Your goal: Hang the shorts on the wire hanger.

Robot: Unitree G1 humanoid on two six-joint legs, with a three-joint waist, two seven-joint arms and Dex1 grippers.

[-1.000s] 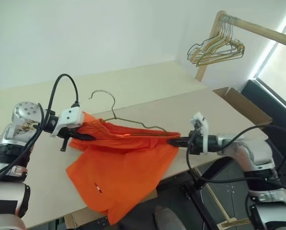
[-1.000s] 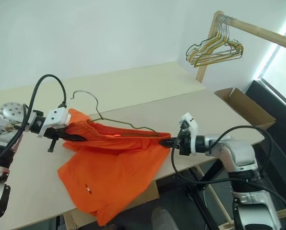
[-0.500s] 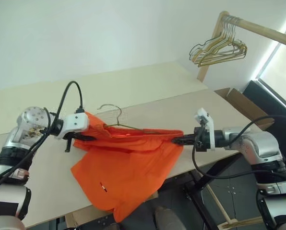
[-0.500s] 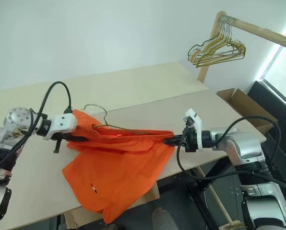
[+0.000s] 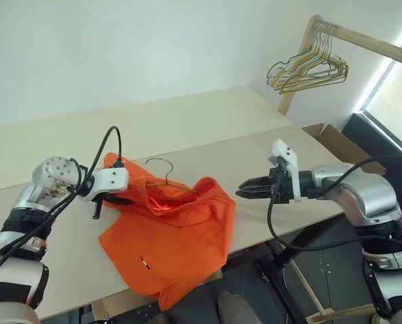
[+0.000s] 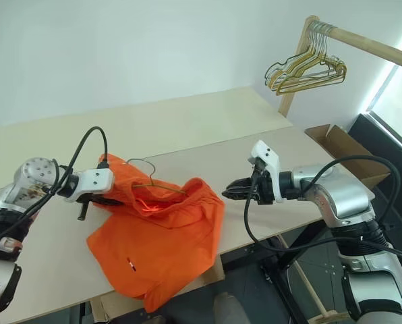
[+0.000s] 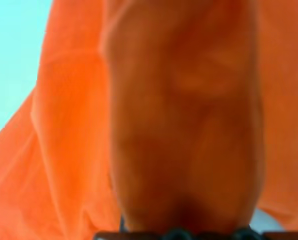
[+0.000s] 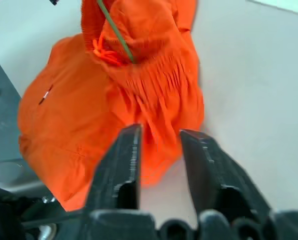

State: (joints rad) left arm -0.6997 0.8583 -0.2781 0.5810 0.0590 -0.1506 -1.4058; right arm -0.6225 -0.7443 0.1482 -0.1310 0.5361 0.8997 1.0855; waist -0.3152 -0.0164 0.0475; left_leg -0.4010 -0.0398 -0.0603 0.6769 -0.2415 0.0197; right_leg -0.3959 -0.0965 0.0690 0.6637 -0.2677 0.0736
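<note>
I see the pale table point(image 5: 208, 125) running across the head views, with a wooden clothes rail point(image 5: 363, 42) off at two o'clock carrying a bunch of wire hangers point(image 5: 309, 67). An open cardboard box point(image 5: 339, 145) sits against the table's edge at about three o'clock.

The shorts point(image 5: 170, 236) lie in a crumpled orange heap at roughly seven o'clock from the table's centre, the lower part spilling over the near table edge. The gathered waistband is bunched up along the top of the heap, and a tiny white mark shows on the flat lower panel.

My left gripper point(image 5: 117, 197) sits at the nine o'clock end of the heap, fingers clamped together on the shorts' waistband; the left wrist view shows orange cloth pressed right up to the fingers.

My right gripper point(image 5: 249, 189) hangs at the three o'clock side, just clear of the shorts, its fingers point(image 8: 121, 165) parted with nothing between them and pointing toward the fabric.

The wire hanger point(image 5: 162, 177) is threaded into the bunched waistband, its hook point(image 5: 159, 162) poking out at twelve o'clock of the heap. In the right wrist view a short greenish length of wire crosses the folds.
</note>
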